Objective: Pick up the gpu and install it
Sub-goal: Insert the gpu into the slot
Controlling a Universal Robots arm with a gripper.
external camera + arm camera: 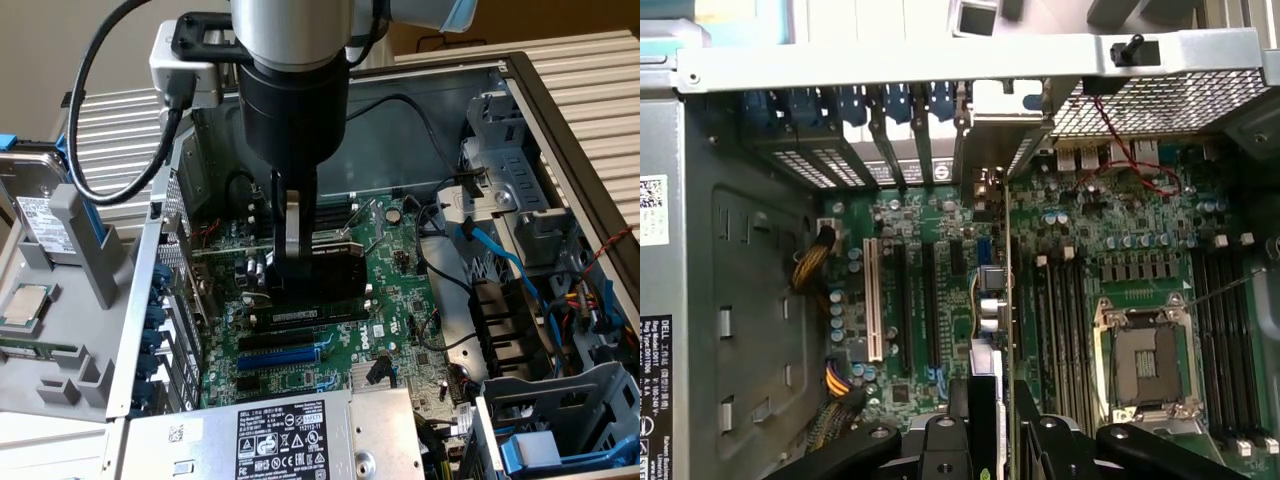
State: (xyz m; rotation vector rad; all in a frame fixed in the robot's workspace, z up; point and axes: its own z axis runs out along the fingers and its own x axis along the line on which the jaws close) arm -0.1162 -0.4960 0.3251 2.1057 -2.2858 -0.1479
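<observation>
At the exterior view's left, outside the computer case (440, 85), a grey tray (60, 390) carried a processor chip (25, 305) and a memory stick (38, 350), well apart from the work.

In the middle, the arm (290, 100) reached straight down into the open case. Its jaws were closed on the graphics card (345, 265), which stood on edge just over the main board (400, 300). The picking up looked done to me.

In the wrist view the card ran edge-on between the long slots, with its silver bracket (995, 115) up against the rear openings of the case. I judged it lined up with a slot, but I couldn't tell whether it was pressed home, so the seating looked unfinished. Bare slots (285, 357) lay just beside it and the power supply (290, 440) was near.

Toward the exterior view's right, a blue cable (497, 262) and some black ones trailed by the board's edge below the drive cage (520, 200). They were apart from the card and, I reckoned, not in its way.
</observation>
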